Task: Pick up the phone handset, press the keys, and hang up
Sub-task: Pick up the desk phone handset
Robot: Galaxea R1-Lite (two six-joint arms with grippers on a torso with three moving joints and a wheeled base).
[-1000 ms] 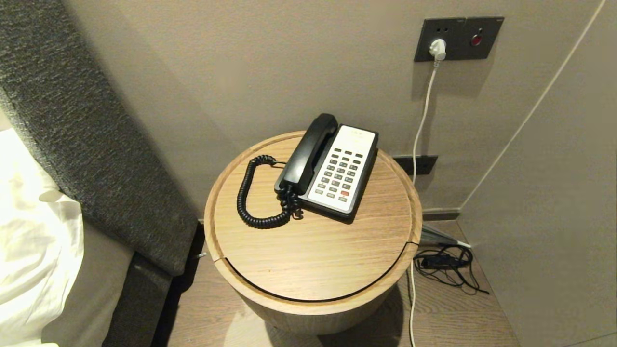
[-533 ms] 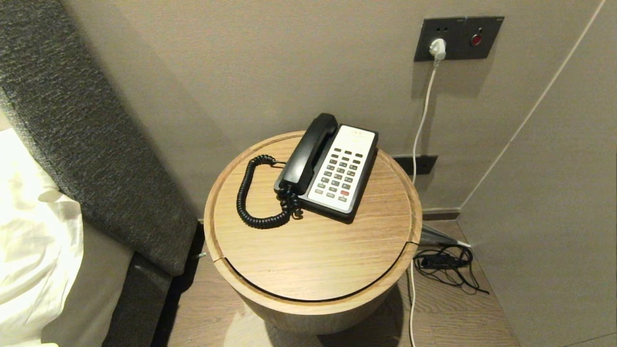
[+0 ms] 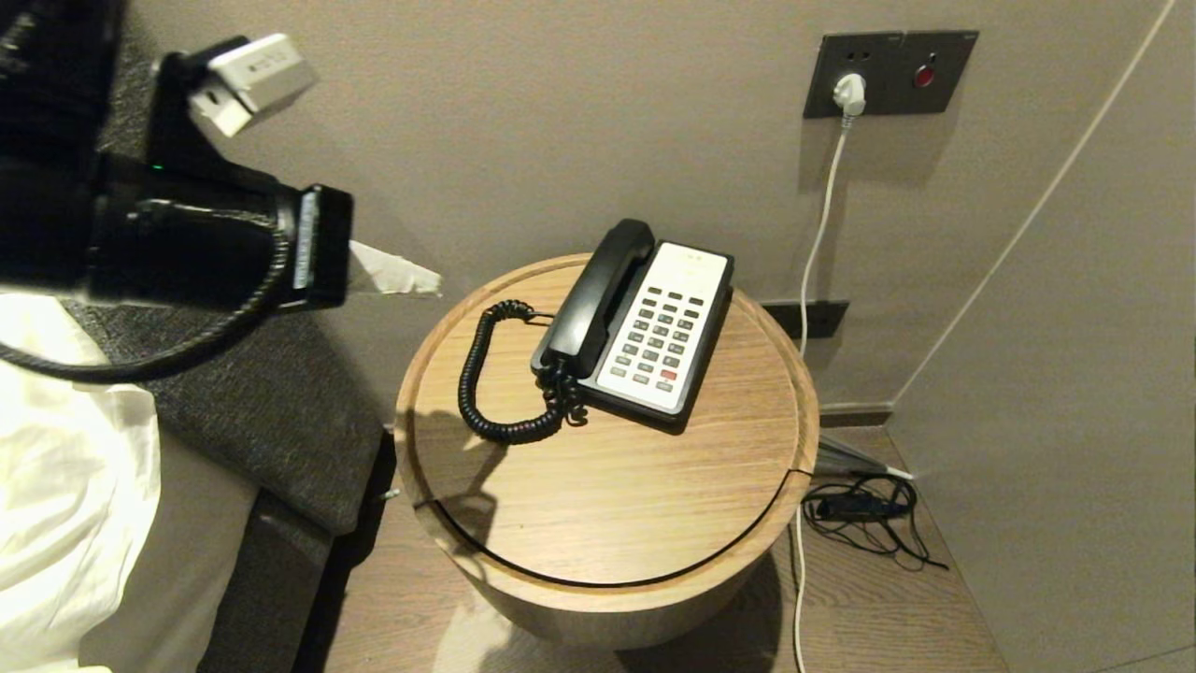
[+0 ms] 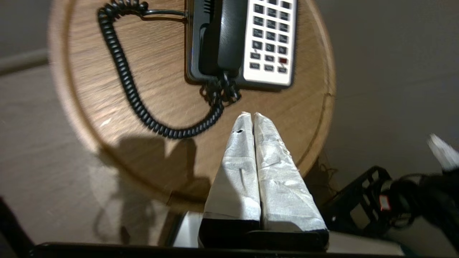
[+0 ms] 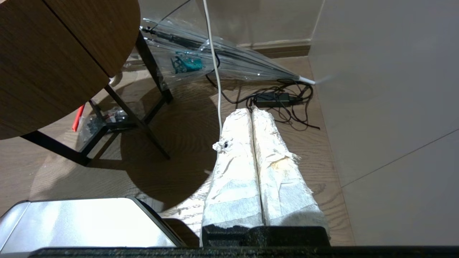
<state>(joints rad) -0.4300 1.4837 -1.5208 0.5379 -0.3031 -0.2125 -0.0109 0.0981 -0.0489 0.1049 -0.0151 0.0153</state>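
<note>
Left hand hangs off the surface's left edge, fingers together; right hand is parked low, likewise together. Handset rests cradled near the back edge. Advise parting the fingers before straddling its midsection, clear of the coiled cord.

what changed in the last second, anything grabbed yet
The left gripper has swung into the head view from the left, high beside the round table, fingers shut on nothing, casting a new shadow on the wood. Nothing grabbed. The handset stays on the phone, cord unmoved. The right gripper hangs low over the floor.
</note>
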